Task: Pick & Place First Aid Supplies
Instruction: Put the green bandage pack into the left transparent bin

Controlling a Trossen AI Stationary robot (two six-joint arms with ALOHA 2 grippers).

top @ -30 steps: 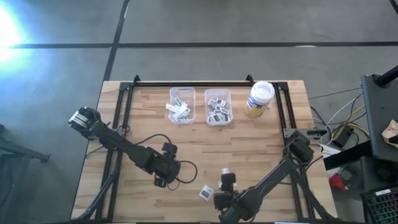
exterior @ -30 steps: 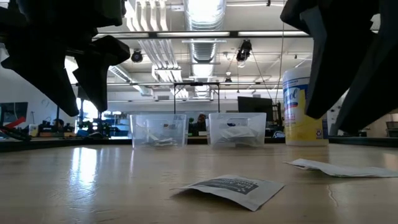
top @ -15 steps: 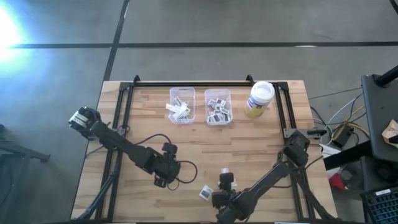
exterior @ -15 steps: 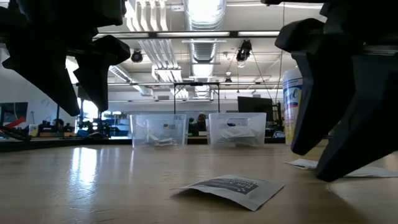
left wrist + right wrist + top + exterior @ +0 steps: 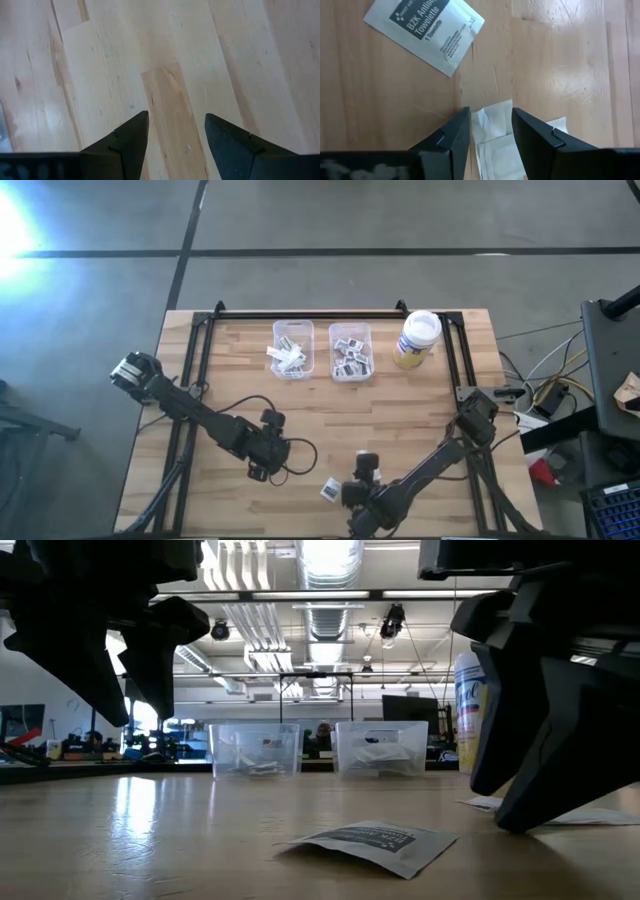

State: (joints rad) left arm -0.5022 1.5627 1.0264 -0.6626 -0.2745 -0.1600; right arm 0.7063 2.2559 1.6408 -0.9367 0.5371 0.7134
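The right gripper [image 5: 487, 145] hangs low with fingers parted astride a pale strip packet [image 5: 495, 137], seemingly not yet pinching it; the square towelette packet [image 5: 425, 32] lies just beside that strip; the left gripper [image 5: 175, 145], jaws spread and empty, waits over bare table [image 5: 400, 410], well apart from it.
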